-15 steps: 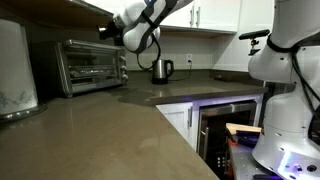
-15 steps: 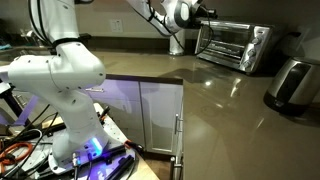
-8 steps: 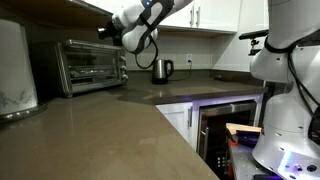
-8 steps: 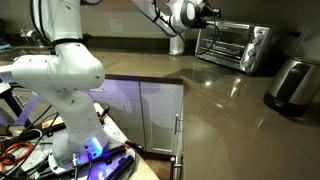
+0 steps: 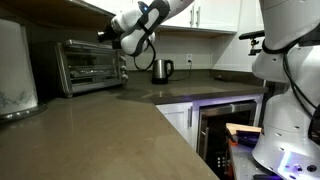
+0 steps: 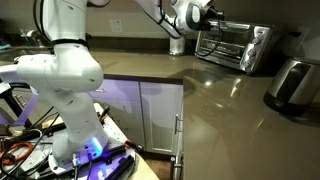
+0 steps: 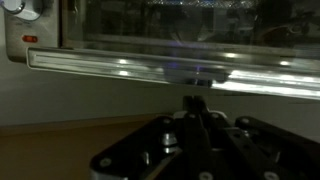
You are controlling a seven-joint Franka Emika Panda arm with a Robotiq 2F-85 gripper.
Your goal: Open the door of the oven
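The silver toaster oven (image 5: pixel 92 66) stands on the counter against the back wall; it also shows in an exterior view (image 6: pixel 236 43). Its glass door (image 5: pixel 84 67) is closed and upright. In the wrist view the door (image 7: pixel 180 25) fills the top, with its horizontal bar handle (image 7: pixel 150 70) across the middle and a control knob (image 7: pixel 22 8) at the upper left. My gripper (image 7: pixel 196 101) is shut and empty, its tips just short of the handle. In both exterior views the gripper (image 5: pixel 104 33) (image 6: pixel 213 14) hovers by the oven's top front edge.
A steel kettle (image 5: pixel 162 69) stands on the counter behind the arm. A white paper towel roll (image 5: pixel 14 68) stands at the counter's near left end. A silver toaster (image 6: pixel 291 82) sits beside the oven. A dark built-in glass-front appliance (image 5: pixel 226 128) sits under the counter.
The arm has moved a little closer to the oven's front. The door has stayed closed.
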